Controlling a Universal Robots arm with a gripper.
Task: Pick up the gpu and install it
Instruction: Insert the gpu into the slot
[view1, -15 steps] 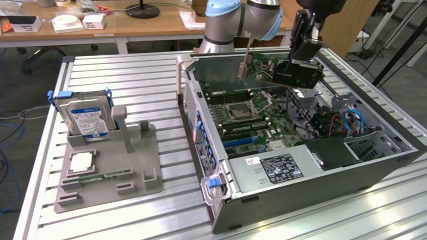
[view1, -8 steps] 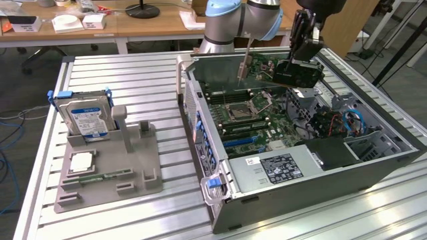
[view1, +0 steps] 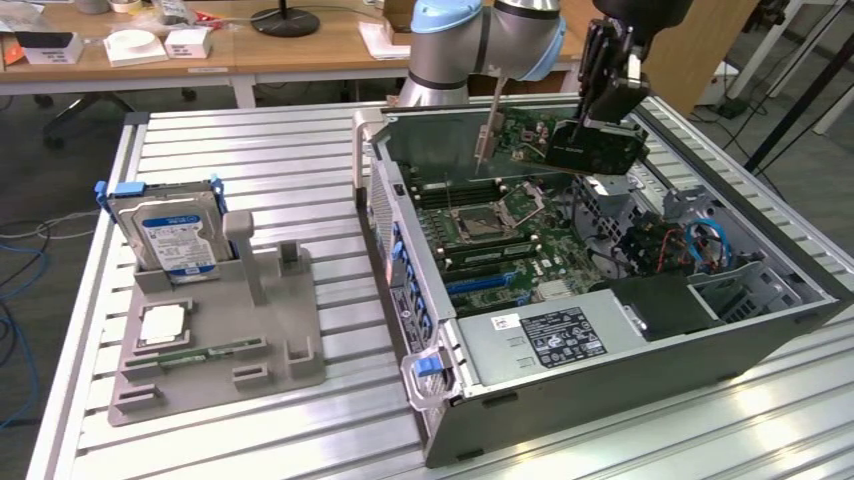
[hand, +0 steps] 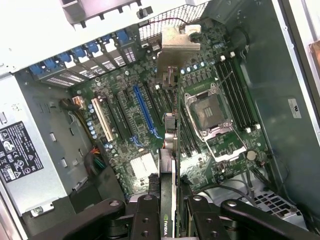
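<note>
So the gripper (view1: 601, 118) has the gpu (view1: 567, 145) pinched between its fingers (hand: 145, 217), one on each side of the card. It's in the upper right of the exterior view, hanging over the open computer case (view1: 561, 390), above the motherboard (view1: 487, 225) and not seated in anything. In the wrist view the gpu (hand: 170, 150) is edge-on, its silver bracket (hand: 177, 42) at the far end, and the long blue slot (hand: 142, 107) is just beside it. Over at the exterior view's left, a hard drive (view1: 167, 235) stands upright in a grey holder (view1: 267, 330), with a memory stick (view1: 207, 352) lying flat lower down.
</note>
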